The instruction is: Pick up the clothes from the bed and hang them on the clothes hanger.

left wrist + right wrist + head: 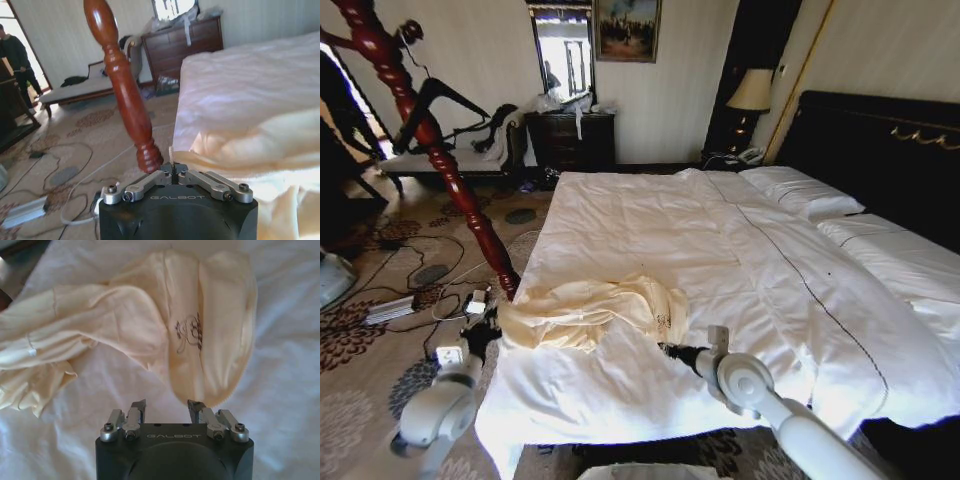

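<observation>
The clothes point(588, 312) lie crumpled near the bed's point(650, 220) front left corner, a pale cream garment with a dark embroidered mark point(189, 332). My right gripper point(670, 350) rests low on the white sheet just short of the garment's edge. In the right wrist view it point(167, 409) is open, with the cloth point(150, 315) right ahead of its fingertips. My left gripper point(480, 335) hovers beside the bed corner, by the garment's left end, and is shut point(172, 172); it holds that end between its fingertips. The black clothes hanger point(445, 92) hangs on the red wooden stand point(440, 150).
The red turned post point(125, 95) stands close beyond the left gripper. Cables and power strips point(390, 308) litter the patterned carpet on the left. A dark dresser point(570, 140), a chaise point(440, 160) and a lamp point(752, 92) line the far wall. The black headboard point(880, 140) stands at the right.
</observation>
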Motion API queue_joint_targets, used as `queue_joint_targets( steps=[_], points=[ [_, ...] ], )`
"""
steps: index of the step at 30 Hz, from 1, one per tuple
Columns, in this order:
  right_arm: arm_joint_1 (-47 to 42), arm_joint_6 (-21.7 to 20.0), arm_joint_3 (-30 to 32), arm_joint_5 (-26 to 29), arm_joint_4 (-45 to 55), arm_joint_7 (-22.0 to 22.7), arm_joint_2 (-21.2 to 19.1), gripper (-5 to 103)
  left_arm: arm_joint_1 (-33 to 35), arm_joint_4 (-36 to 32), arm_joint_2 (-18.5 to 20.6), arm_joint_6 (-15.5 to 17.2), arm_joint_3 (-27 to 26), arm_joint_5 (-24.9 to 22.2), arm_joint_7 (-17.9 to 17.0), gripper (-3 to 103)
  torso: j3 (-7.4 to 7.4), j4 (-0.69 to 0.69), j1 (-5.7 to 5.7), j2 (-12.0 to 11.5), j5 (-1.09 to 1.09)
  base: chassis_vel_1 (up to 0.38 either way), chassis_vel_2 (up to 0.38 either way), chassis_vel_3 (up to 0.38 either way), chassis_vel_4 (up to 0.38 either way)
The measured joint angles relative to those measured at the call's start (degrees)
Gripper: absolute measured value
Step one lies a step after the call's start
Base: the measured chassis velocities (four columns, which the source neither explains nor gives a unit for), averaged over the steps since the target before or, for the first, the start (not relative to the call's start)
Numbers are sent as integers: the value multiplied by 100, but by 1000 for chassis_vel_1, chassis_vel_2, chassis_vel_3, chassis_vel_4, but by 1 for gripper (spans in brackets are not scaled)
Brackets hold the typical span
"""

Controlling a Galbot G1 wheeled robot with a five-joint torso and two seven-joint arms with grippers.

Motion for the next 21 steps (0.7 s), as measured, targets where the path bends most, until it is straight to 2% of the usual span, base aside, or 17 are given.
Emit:
queue_joint_targets(
  steps=[1,2,3,5,8,9,12,13,15,21],
  points=[
    [-43,135,10,-277,24,-212,16,51,46,6,-60,-21,13,60,3,1,0,-1,0,0,0,0,0,0,0],
    [-48,251,13,-463,31,-393,31,51,70,8,-96,-38,22,94,8,1,0,-1,0,0,0,0,0,0,0],
    [-48,251,13,-463,31,-393,31,51,70,8,-96,-38,22,94,8,1,0,-1,0,0,0,0,0,0,0],
    [132,603,-4,-853,-26,-918,100,62,119,9,-208,-73,59,182,23,1,0,2,0,0,-1,0,0,0,0],
    [544,754,-115,-789,-346,-1221,177,73,121,-6,-276,-76,76,216,20,1,1,1,1,0,0,0,0,0,0],
    [544,754,-115,-789,-346,-1221,177,73,121,-6,-276,-76,76,216,20,1,1,1,1,0,0,0,0,0,0],
    [894,756,-236,-546,-882,-1308,266,90,180,-68,-305,-72,50,224,13,1,1,1,2,-1,1,0,0,0,0],
    [965,757,-252,-521,-1044,-1342,291,90,207,-85,-304,-72,32,225,8,1,1,1,2,-1,1,0,0,0,0],
    [1101,737,-258,-347,-1397,-1344,356,98,299,-139,-299,-70,-34,226,-12,1,1,1,2,-1,1,0,0,0,0],
    [1192,491,-218,208,-1557,-955,422,100,375,-205,-293,-64,-105,226,-56,1,1,-1,2,-1,0,0,0,0,0]
  ],
)
